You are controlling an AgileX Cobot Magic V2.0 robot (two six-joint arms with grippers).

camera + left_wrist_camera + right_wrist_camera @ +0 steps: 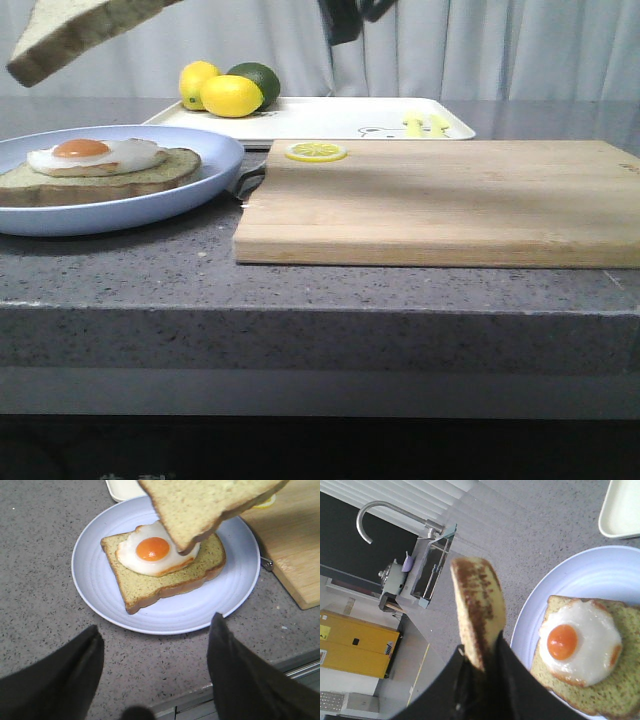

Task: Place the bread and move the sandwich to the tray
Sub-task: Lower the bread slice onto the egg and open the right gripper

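Right gripper [482,657] clamped on bread [477,607] edge, slice hanging in air over plate [100,587], above egg [152,550]. Left gripper [155,670] spread wide, holding nothing.

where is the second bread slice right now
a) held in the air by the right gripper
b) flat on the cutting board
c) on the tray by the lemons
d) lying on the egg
a: the right gripper is shut on the bread, and the front view shows that slice up in the air, above the plate and apart from the egg.
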